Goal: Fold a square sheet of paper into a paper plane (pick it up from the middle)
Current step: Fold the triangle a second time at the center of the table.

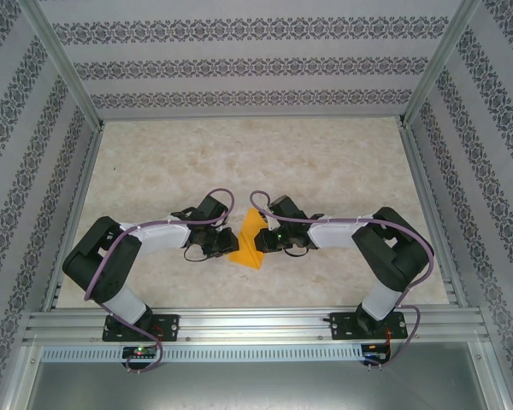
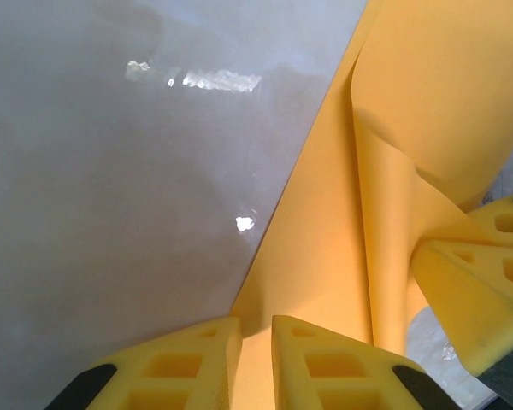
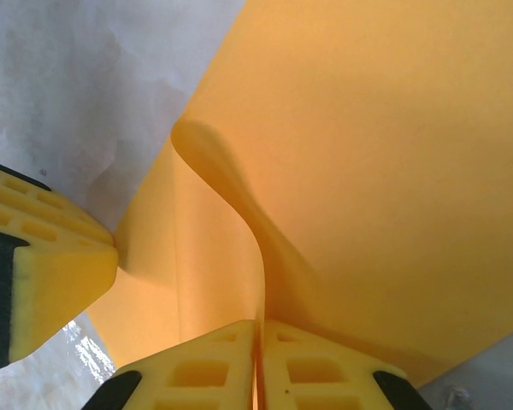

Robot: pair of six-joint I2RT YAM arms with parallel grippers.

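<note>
Early going, folks! The square sheet of paper sits mid-bench between the 2 claws, bowed up off the surface rather than lying flat. The right claw is clamped tight on a raised ridge of the sheet. The left claw shows a narrow slit between its fingers with the sheet's edge running in, so it's barely parted and not biting. I can't spot 1 crisp crease, so I'd say most of the folding is left.
</note>
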